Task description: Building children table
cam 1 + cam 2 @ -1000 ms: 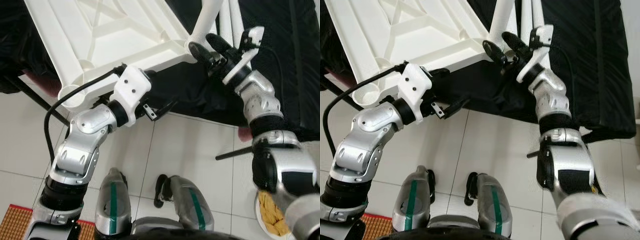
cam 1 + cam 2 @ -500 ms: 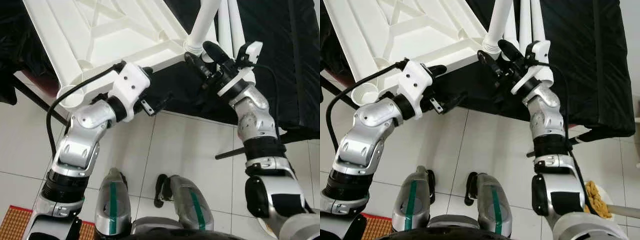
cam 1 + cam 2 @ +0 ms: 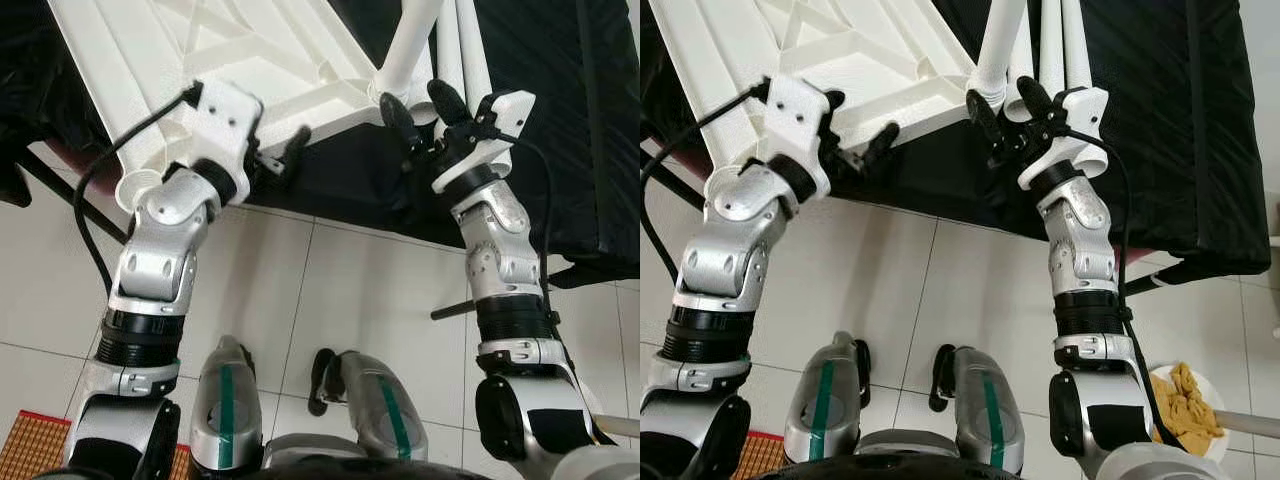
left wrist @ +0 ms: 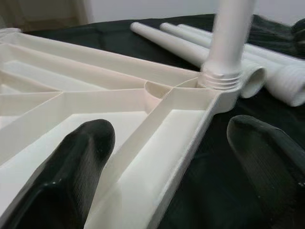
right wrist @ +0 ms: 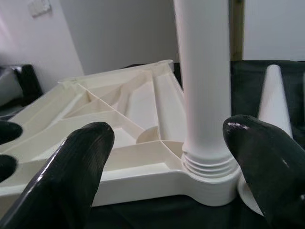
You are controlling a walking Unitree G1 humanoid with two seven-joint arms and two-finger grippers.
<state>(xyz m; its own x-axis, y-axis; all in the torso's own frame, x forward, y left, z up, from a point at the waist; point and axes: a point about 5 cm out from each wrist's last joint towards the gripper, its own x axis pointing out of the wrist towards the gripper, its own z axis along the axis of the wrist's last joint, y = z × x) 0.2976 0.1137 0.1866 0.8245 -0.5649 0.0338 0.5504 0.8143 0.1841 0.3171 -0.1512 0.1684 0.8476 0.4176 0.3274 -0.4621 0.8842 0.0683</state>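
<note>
The white plastic table top (image 3: 190, 50) lies upside down on a black-covered surface. One white leg (image 3: 412, 38) stands screwed into its near corner socket. My right gripper (image 3: 418, 102) is open just short of that leg's base; in the right wrist view the leg (image 5: 202, 71) stands ahead between the two fingers (image 5: 81, 167). My left gripper (image 3: 285, 152) is open at the table top's near rim, and in the left wrist view the rim (image 4: 186, 157) runs between its fingers (image 4: 71, 181). Loose legs (image 4: 190, 47) lie on the cloth.
An empty corner socket (image 3: 140, 190) hangs over the surface's edge at the left. On the tiled floor are a crumpled yellow cloth on a round white base, a black rod (image 3: 465, 305) and a patterned mat (image 3: 30, 450). A dark frame bar (image 3: 60, 185) slants at the left.
My left arm has swung up and to the left, bringing its fingers to the table top's rim. My right gripper is still close to the leg's base.
</note>
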